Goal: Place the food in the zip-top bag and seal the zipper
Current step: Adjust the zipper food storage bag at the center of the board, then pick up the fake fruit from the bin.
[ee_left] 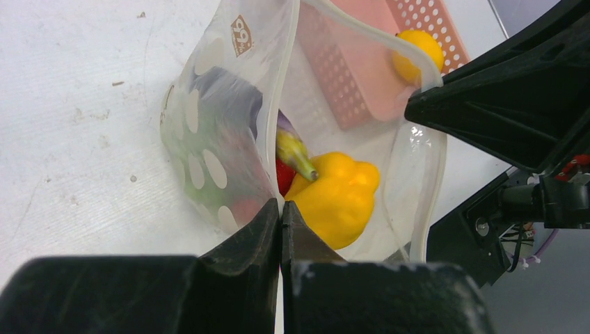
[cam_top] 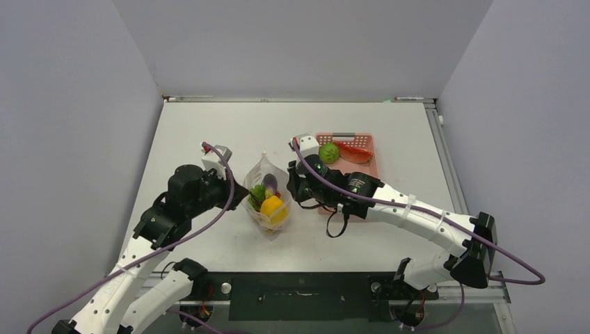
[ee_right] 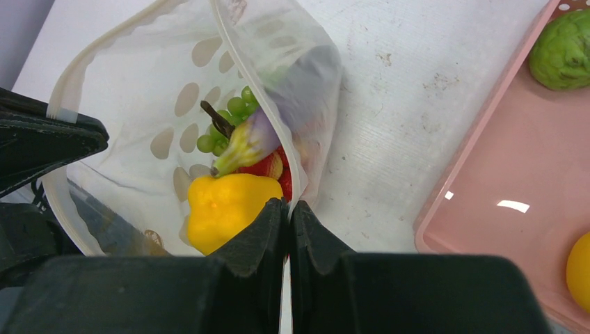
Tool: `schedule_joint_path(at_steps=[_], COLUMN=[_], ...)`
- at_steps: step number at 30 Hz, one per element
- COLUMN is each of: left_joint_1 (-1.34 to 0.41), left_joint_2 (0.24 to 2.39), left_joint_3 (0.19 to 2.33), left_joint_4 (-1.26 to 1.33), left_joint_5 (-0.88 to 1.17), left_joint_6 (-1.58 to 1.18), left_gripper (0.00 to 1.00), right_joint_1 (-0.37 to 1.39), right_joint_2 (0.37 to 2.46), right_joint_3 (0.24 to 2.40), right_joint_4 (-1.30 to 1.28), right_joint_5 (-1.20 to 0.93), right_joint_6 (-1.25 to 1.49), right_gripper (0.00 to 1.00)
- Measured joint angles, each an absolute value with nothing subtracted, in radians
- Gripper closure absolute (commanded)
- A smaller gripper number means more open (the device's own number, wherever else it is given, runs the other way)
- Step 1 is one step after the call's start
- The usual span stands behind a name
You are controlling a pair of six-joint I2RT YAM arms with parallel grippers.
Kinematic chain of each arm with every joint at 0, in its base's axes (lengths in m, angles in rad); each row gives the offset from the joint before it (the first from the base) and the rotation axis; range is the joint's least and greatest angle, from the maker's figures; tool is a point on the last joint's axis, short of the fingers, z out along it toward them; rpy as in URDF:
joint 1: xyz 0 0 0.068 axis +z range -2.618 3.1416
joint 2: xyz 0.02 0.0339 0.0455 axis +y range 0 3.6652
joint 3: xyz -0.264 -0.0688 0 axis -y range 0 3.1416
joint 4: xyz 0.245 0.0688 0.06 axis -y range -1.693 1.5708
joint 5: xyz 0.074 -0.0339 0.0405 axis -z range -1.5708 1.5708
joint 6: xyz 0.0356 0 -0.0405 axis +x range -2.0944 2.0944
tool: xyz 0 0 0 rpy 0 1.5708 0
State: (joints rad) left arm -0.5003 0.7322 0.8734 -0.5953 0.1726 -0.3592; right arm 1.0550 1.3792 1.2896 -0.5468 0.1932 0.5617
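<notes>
My left gripper (ee_left: 281,209) is clamped tight on one lip of the zip-top bag (ee_left: 209,160); my right gripper (ee_right: 287,209) is pinched on the opposite lip. The mouth gapes between the two (yellow pepper (ee_right: 224,209), green grapes (ee_right: 228,113), eggplant (ee_right: 306,76) inside), just beside the pink basket (cam_top: 372,163).

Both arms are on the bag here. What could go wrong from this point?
1. The left gripper and right gripper pinch only the thin rim of the zip-top bag; floppy plastic could slip, collapsing the mouth.
2. The green round fruit and lemon lie in the pink basket; freeing a gripper to fetch them may let the yellow pepper roll out.
</notes>
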Motion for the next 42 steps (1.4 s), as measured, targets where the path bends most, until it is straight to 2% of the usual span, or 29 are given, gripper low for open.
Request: schedule_joint_path(at_steps=[8,13,23,28,32,34,42], left_joint_1=[-0.500,-0.500,-0.500,-0.500,-0.500,-0.500,-0.500], left_joint_2=[0.719,0.702,0.683,0.683,0.683,0.683,0.682], left_joint_3=[0.811,0.800,0.793,0.791,0.791,0.791,0.791], left_joint_4=[-0.592,-0.593,-0.594,-0.595,-0.595,-0.595,-0.595], left_joint_5=[0.173,0.168,0.167,0.164,0.164,0.164,0.164], left_joint_6=[-0.359,-0.358,-0.355,-0.355,-0.355,-0.355,-0.355], left_gripper=[1.00,1.00,1.00,1.00,1.00,1.00,1.00], right_joint_1=[1.053,1.053,1.032,0.998,0.976,0.968,0.904], right_joint_2=[1.372,1.359,1.289,1.239,1.219,1.216,1.214], right_joint_3=[1.250,1.251,1.283,1.285,1.285,1.282,1.192], right_joint_4=[-0.525,-0.514,-0.517,-0.527,-0.543,-0.547,-0.551], right_joint_5=[0.194,0.195,0.248,0.292,0.331,0.350,0.431], right_joint_6=[0.562,0.561,0.535,0.523,0.509,0.504,0.498], right_gripper=[0.86,0.73,0.54,0.30,0.02,0.10,0.10])
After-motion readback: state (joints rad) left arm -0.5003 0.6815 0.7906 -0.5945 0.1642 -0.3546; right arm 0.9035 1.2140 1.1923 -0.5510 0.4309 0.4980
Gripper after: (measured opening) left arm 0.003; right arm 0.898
